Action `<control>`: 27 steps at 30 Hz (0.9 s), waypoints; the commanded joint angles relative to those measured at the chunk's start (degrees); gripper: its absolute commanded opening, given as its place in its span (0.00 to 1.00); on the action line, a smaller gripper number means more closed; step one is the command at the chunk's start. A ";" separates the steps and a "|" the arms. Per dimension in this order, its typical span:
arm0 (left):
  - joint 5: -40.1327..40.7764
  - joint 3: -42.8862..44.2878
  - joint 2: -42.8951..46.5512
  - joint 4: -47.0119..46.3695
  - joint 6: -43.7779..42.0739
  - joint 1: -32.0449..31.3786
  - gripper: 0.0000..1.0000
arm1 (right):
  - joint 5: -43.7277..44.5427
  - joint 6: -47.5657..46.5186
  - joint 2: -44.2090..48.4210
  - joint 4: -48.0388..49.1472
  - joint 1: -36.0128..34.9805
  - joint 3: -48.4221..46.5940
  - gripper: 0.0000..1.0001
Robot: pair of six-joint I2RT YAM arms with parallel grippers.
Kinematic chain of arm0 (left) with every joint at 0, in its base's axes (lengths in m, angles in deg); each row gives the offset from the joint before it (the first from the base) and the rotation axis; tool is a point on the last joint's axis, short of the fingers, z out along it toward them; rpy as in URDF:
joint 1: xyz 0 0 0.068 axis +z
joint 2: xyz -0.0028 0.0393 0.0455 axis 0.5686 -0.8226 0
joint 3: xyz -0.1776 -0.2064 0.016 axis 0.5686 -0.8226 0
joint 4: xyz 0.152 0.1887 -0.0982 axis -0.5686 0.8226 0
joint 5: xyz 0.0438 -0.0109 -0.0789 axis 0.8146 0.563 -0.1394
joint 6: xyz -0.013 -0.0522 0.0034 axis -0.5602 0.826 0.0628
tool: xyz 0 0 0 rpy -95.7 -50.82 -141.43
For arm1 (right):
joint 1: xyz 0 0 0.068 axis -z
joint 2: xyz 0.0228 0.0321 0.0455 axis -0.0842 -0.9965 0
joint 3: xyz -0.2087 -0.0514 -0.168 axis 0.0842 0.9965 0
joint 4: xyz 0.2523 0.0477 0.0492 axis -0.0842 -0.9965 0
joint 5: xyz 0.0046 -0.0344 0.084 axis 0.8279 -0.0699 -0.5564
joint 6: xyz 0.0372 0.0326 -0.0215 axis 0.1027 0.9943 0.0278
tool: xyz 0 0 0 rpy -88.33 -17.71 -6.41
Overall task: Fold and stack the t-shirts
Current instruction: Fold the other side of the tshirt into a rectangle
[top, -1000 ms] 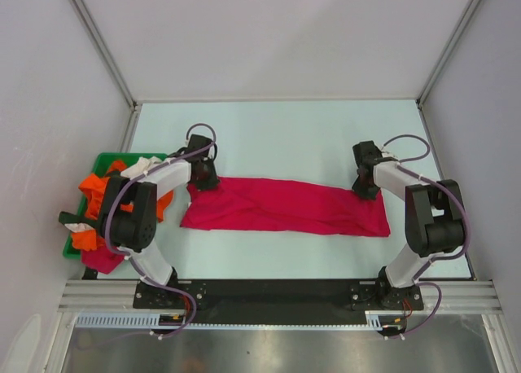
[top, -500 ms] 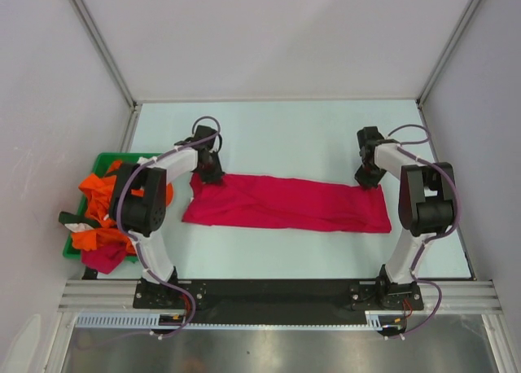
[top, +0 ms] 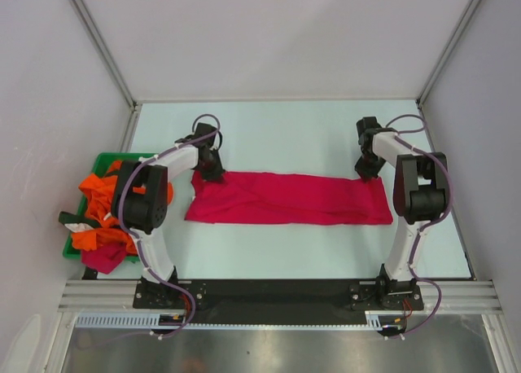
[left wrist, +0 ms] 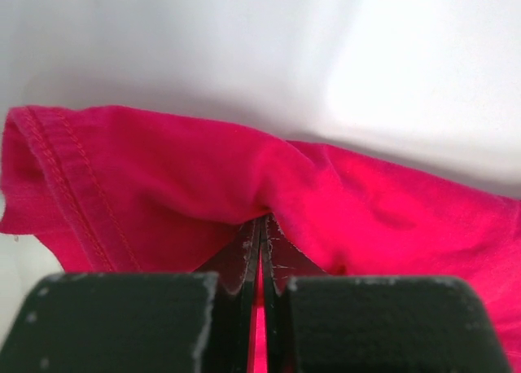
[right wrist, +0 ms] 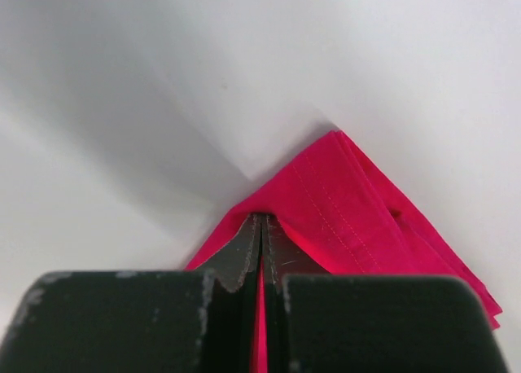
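A red t-shirt [top: 289, 199] lies folded into a long band across the middle of the table. My left gripper [top: 209, 171] is shut on its far left corner; in the left wrist view the fabric [left wrist: 187, 177] is pinched between the closed fingers [left wrist: 244, 255]. My right gripper [top: 368, 171] is shut on the far right corner; in the right wrist view the hemmed corner [right wrist: 350, 210] is pinched between the closed fingers [right wrist: 244, 251].
A green bin [top: 104, 160] at the table's left edge holds several orange and red garments [top: 98, 226]. White walls enclose the table on three sides. The arm bases sit on the black rail [top: 269, 291] at the near edge.
Both grippers have moved farther from the bases, drawing the shirt's far edge with them. The band now lies straighter and flatter.
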 commanded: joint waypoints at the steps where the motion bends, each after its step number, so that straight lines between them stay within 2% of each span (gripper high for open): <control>1: 0.82 0.19 2.41 -1.63 0.85 1.41 0.05 | 0.37 -0.77 -2.07 9.07 0.56 -1.51 0.00; 4: 2.93 0.45 6.18 -2.51 0.24 1.32 0.18 | 0.37 -2.70 3.36 12.94 -0.58 -0.45 0.00; 5: 2.93 0.37 7.16 -3.12 0.15 1.32 0.28 | 0.81 -3.14 4.87 13.82 -1.54 -0.10 0.00; 8: 3.11 0.46 11.89 -3.57 0.06 1.32 0.40 | -0.58 -4.55 9.88 15.32 -3.47 -1.41 0.16; 9: 2.93 0.46 12.79 -3.48 -0.11 1.23 0.43 | -0.85 -4.90 10.76 14.10 -4.09 -3.51 0.31; 11: 2.58 0.46 15.15 -2.96 -0.20 0.71 0.50 | -0.51 -6.13 13.05 12.25 -6.63 -5.45 0.41; 14: 1.61 -1.38 17.01 -2.95 -0.12 -0.26 0.51 | -0.59 -7.10 17.34 11.37 -9.80 -4.94 0.43; 20: -1.55 -7.97 16.49 -6.55 1.20 -2.63 0.47 | 1.43 -6.31 25.00 12.33 -17.98 3.93 0.41; 27: -5.24 -6.23 10.34 -8.58 2.61 -2.90 0.47 | 2.57 -5.52 29.57 11.89 -21.67 11.58 0.39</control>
